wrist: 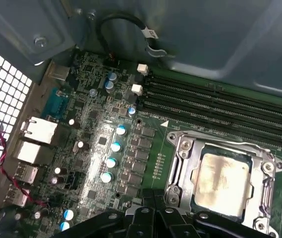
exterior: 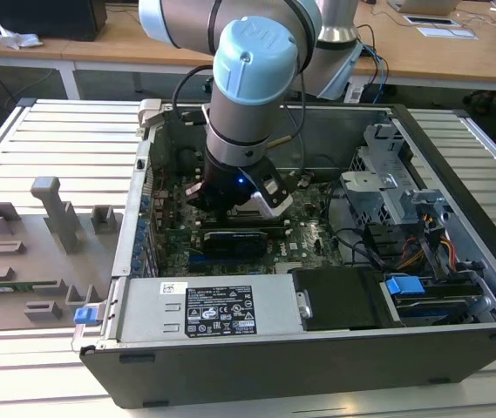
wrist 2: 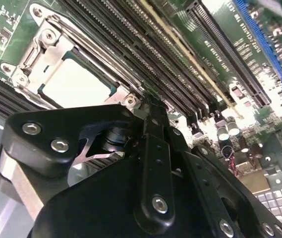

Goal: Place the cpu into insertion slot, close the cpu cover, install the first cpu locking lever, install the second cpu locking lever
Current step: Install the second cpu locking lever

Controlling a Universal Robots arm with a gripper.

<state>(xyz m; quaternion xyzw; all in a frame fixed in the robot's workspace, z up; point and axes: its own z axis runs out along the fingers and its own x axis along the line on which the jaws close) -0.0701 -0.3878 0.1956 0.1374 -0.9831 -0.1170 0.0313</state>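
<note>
We see a silver-grey arm (exterior: pixel 230 96) with pale blue joint caps, black cable, and black screw-studded gripper (wrist 2: pixel 150 106).

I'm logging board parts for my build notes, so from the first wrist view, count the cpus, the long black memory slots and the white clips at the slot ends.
cpu: 1
long black memory slots: 4
white slot clips: 2
Total: 7

**Metal, plastic and board finishes**

Just beyond the matt black gripper (wrist 2: pixel 153 106), the cpu (wrist: pixel 224 184) shows a dull silvery metal top. Around it the insertion slot (wrist: pixel 180 161) has a bright, smooth metal frame. The motherboard (wrist: pixel 101 144) is glossy green.
</note>
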